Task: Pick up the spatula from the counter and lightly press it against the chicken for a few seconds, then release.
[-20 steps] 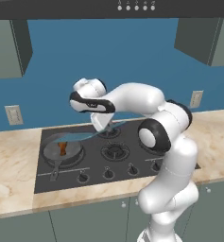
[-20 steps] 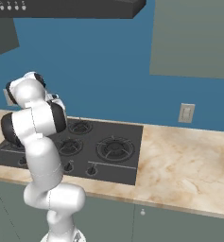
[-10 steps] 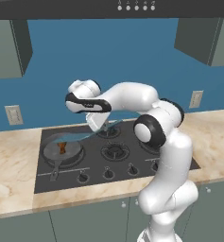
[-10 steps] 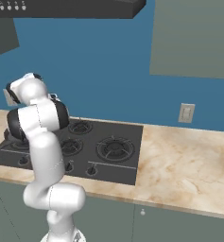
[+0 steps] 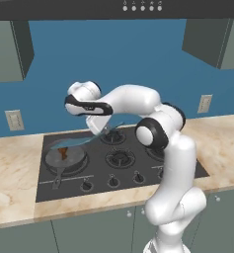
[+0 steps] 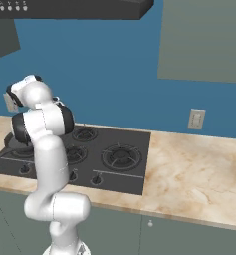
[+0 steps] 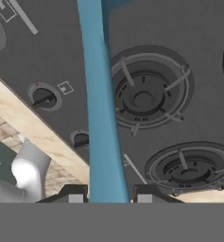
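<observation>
The counter (image 5: 15,170) carries a black stove (image 5: 96,171). The arm (image 5: 138,99) reaches from the stove's right side over its back burners, towards the left. A pan (image 5: 52,160) sits on the stove's front left burner, with the chicken (image 5: 64,151) in it. The spatula (image 5: 84,140), pale blue, slants from the gripper (image 5: 102,129) down over the pan; its far end is just beside the chicken, and whether they touch cannot be told. In the hand view the fingers (image 7: 73,194) are narrow, clamped on the spatula (image 7: 100,108), above the stove's burners (image 7: 144,92) and knobs (image 7: 43,98).
</observation>
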Motion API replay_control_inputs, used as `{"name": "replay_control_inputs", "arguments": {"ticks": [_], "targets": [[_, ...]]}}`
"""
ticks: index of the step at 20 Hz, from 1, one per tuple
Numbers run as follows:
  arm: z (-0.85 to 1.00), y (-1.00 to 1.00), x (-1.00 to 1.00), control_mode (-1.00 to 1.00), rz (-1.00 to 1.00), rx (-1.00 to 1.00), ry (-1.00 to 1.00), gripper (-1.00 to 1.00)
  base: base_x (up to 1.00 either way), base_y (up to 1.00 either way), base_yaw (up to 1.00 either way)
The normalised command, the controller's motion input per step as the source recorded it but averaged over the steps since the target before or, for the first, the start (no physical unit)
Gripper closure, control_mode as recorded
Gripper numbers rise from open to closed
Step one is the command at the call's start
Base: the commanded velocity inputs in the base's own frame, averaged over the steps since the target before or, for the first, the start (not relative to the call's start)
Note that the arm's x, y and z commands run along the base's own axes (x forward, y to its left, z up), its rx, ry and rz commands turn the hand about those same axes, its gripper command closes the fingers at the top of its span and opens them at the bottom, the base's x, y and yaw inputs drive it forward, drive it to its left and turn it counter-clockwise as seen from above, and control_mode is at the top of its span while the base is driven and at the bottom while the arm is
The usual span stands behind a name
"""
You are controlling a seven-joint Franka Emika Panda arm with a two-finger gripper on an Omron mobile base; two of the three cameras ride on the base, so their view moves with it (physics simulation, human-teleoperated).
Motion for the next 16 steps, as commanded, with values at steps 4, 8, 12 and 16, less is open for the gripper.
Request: {"name": "replay_control_inputs", "arguments": {"ticks": [4, 8, 12, 16], "targets": [[-0.11, 0.04, 0.03, -1.0, 0.0, -0.03, 0.0, 1.0, 0.0, 0.0, 0.0], [-0.04, 0.0, 0.0, -1.0, 0.0, -0.02, -0.01, 1.0, 0.0, 0.0, 0.0], [-0.03, 0.0, 0.0, -1.0, 0.0, -0.01, -0.01, 1.0, 0.0, 0.0, 0.0], [-0.03, 0.0, 0.0, -1.0, 0.0, -0.01, -0.02, 1.0, 0.0, 0.0, 0.0]]}}
